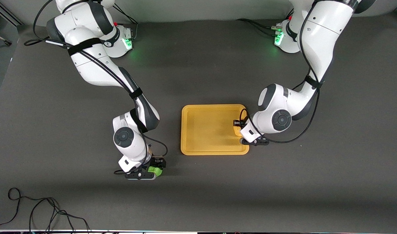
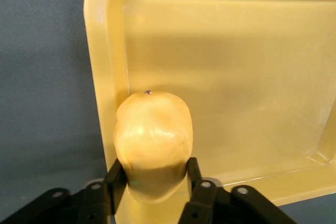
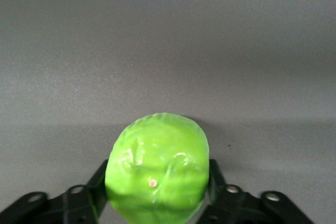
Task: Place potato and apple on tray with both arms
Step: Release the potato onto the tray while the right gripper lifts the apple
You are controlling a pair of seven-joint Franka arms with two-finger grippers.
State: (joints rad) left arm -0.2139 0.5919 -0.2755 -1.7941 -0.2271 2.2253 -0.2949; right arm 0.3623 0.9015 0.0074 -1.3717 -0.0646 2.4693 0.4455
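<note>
Gripping the potato [image 2: 153, 142] between both fingers, our left tool [image 1: 240, 127] sits over the edge of the tray [image 1: 205, 130] at the left arm's end, and in the left wrist view the potato's pale yellow-orange lump shows against the tray's rim and floor; we cannot tell whether it touches the tray. Our right tool [image 1: 155, 167] is closing on the apple [image 1: 155, 170], whose bumpy bright green ball fills the gap between the two black fingers [image 3: 97, 184] in the right wrist view, with only the grey desk [image 1: 283, 182] showing around it. From the front we see the apple low over the desk, toward the right arm's end and well apart from the tray, which lies flat near the middle of the desk. A loose black cable [image 1: 39, 211] lies on the desk near the front camera, at the right arm's end.
</note>
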